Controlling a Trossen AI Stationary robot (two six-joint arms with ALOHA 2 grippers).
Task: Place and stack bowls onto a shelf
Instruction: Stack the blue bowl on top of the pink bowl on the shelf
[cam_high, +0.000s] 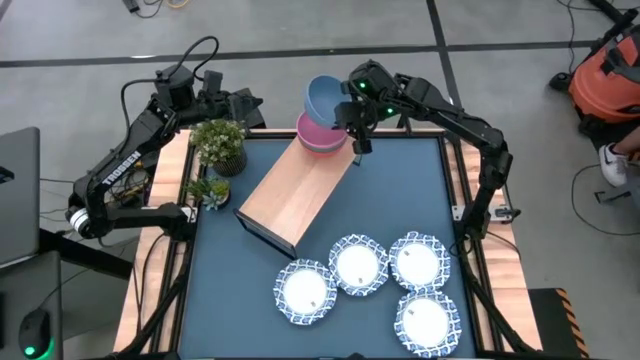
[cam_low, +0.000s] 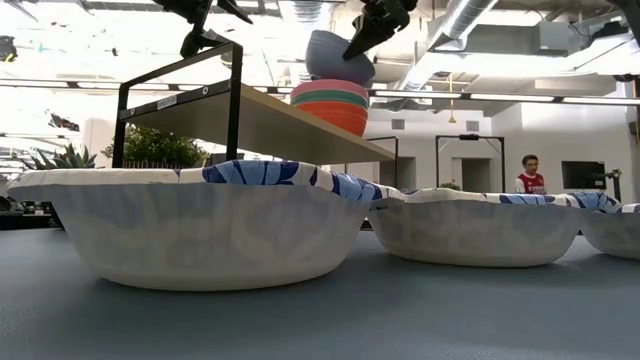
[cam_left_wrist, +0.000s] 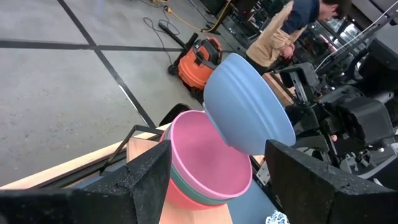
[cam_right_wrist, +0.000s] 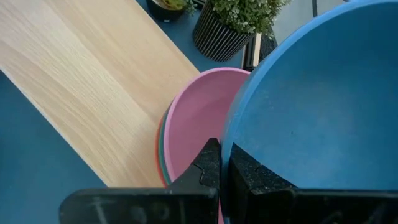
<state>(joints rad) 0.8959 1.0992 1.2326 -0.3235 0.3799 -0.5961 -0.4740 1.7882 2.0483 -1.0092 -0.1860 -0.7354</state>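
Blue rim is pinched by the right gripper (cam_right_wrist: 219, 163), fingers closed narrow on the edge of the light blue bowl (cam_high: 324, 97), which is held tilted above the stack of small bowls at the far end of the shelf (cam_high: 292, 195). Pink bowl (cam_high: 318, 138) sits on top of that stack, w/ green and red nested beneath, as seen in the low view. The blue bowl's lower side is very near the pink bowl's inside; whether they touch can't be told.

Left gripper (cam_high: 232, 104) is parked near the shelf's far-left corner, by the potted plant (cam_high: 221, 142); fingers look parted, nothing held.

Four white bowls (cam_high: 367, 287) w/ blue patterned rims lie on the table, not yet shelved.

Step in hand, judged: nesting the blue bowl. It should be levelled and centred over the pink one before release, then lowered till seated; a tilted drop could tip it off the shelf end.
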